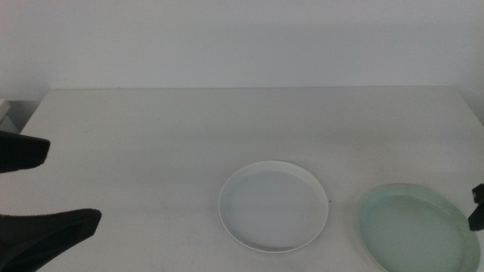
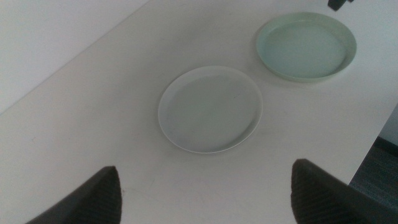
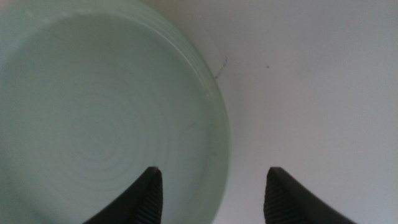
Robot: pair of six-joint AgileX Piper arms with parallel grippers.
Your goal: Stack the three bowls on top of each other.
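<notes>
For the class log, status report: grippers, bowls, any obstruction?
Left gripper open at table's left, empty. Right gripper open astride the mint bowl rim. White bowl beside it, apart. No grey bowl in view; nothing between bowls.

Your left hand (image 1: 34, 185) shows as two dark, near-black jaws, each a broad wedge that narrows to a blunt, rounded tip. In the left wrist view the same two jaws (image 2: 205, 193) look matte charcoal, with a slightly grainy surface and soft edges. Your right hand (image 3: 213, 196) also has two dark jaws; up close, their inner faces carry fine diagonal ribbing, like a moulded grip texture. In the middle view you see only a small black sliver of it (image 1: 476, 208) at the frame's edge. No cables, screws or markings are visible.
</notes>
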